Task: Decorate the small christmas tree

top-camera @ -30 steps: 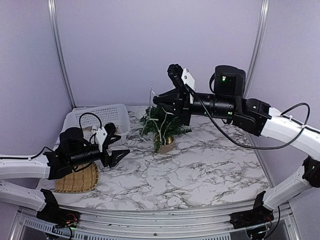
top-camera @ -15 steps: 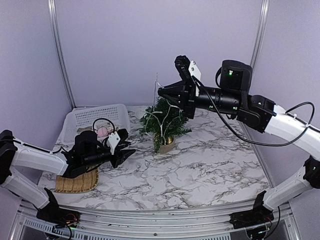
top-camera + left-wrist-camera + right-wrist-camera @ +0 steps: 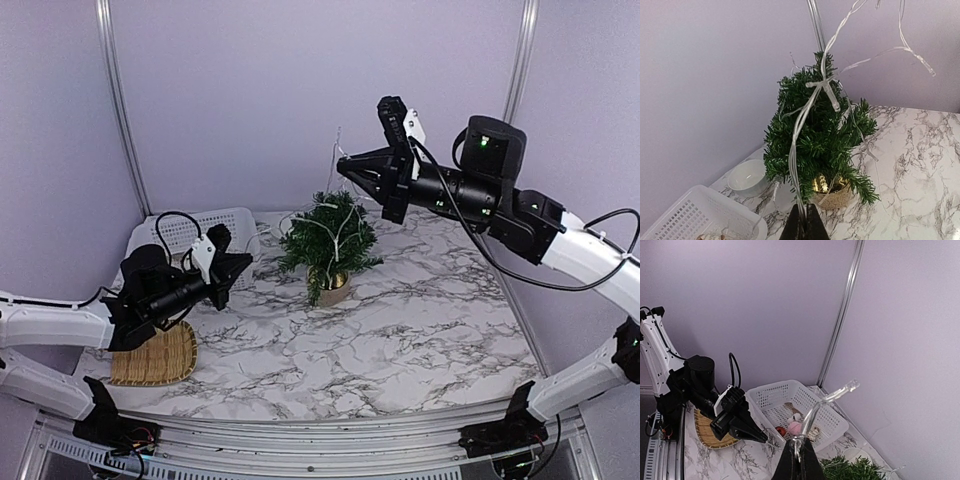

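Tree (image 3: 330,238) stands far-centre on the worktop (image 3: 420,345). It looks light and tippy with springy needles, so steady it by the pot (image 3: 333,291). Right gripper (image 3: 345,165) jaws pinch the string (image 3: 796,142) above it; left gripper (image 3: 232,270) jaws, closed, seem to hold its lower end.

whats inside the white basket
In the right wrist view the white basket holds a pink ball, a red ball and pale bits I cannot identify. The right pincer and its light string cover part of it.
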